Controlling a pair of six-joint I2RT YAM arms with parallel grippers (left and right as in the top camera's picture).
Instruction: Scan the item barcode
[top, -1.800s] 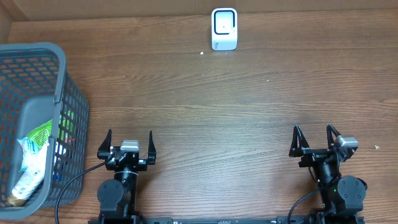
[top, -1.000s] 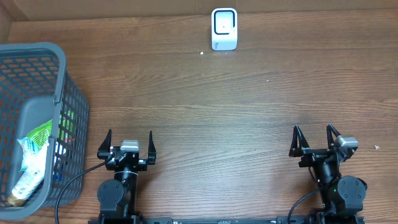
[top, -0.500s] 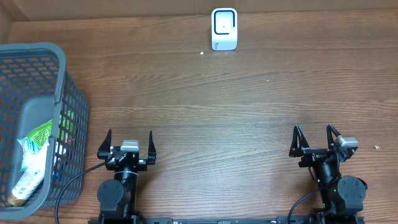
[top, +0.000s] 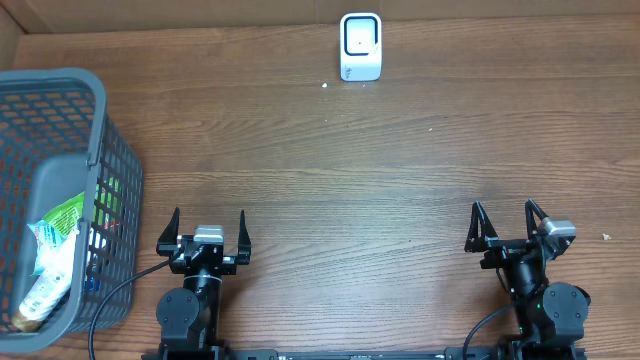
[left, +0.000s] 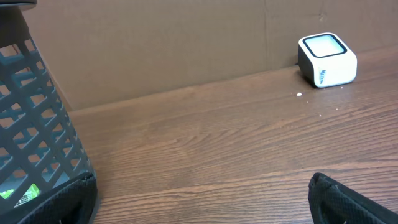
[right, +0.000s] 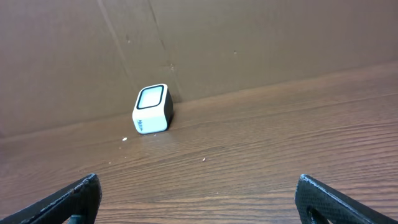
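Note:
A small white barcode scanner (top: 360, 46) with a pale, dark-framed window stands at the far edge of the wooden table; it also shows in the left wrist view (left: 327, 60) and the right wrist view (right: 153, 109). Packaged items (top: 52, 262), one green and one white, lie inside the grey basket (top: 98, 120) at the left. My left gripper (top: 209, 222) rests open near the front edge, right of the basket, with nothing between its fingers. At the front right my right gripper (top: 503, 216) is open too and holds nothing.
A brown cardboard wall (left: 186, 43) runs along the table's far edge behind the scanner. The basket's mesh side (left: 31, 124) stands close to my left fingertip. Small white crumbs (top: 324, 85) lie near the scanner.

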